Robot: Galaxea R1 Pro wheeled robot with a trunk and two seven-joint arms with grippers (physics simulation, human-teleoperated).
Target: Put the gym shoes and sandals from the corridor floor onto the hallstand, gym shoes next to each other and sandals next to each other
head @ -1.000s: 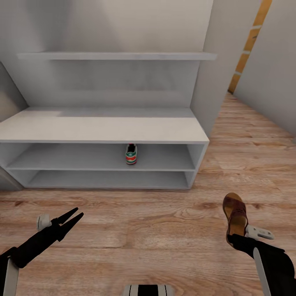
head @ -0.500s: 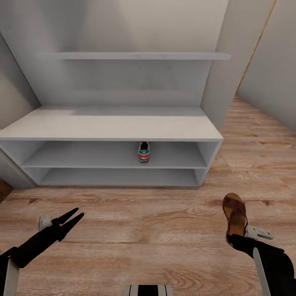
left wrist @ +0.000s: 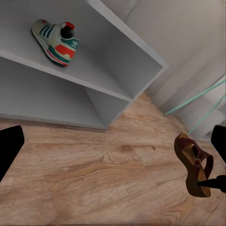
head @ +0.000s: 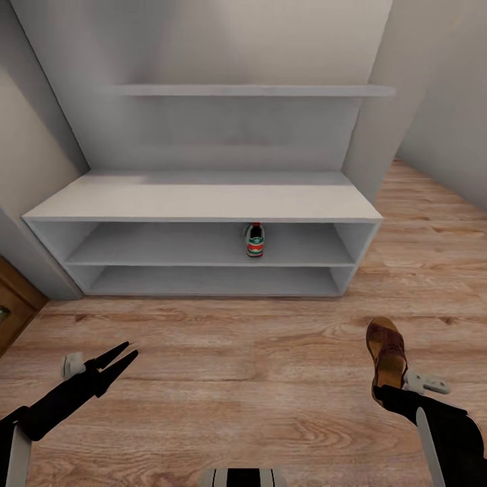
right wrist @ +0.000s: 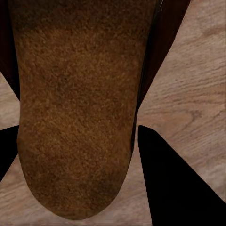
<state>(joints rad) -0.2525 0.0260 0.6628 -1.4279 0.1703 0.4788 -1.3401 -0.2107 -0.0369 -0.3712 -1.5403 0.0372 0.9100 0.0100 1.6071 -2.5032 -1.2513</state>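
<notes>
The light grey hallstand (head: pixel 203 201) stands against the wall ahead, with one white, green and red gym shoe (head: pixel 255 240) on its upper open shelf, heel toward me. That gym shoe (left wrist: pixel 56 41) also shows in the left wrist view. My right gripper (head: pixel 387 390) is shut on the heel end of a dark brown sandal (head: pixel 387 352), held above the wood floor (head: pixel 237 379) at lower right. In the right wrist view the sandal's tan footbed (right wrist: pixel 75 103) lies between the black fingers (right wrist: pixel 174 179). My left gripper (head: pixel 131 348) is open and empty at lower left.
A grey wall shelf (head: pixel 250 90) hangs above the hallstand. A brown wooden panel (head: pixel 10 304) shows at the left edge beside a grey wall corner. Thin mint lines (left wrist: pixel 197 101) run beyond the hallstand's end in the left wrist view. A wall closes the right side.
The whole picture has shifted: the hallstand now sits further right and higher, and the brown panel at left has come into view. Both arms and the held sandal keep their places.
</notes>
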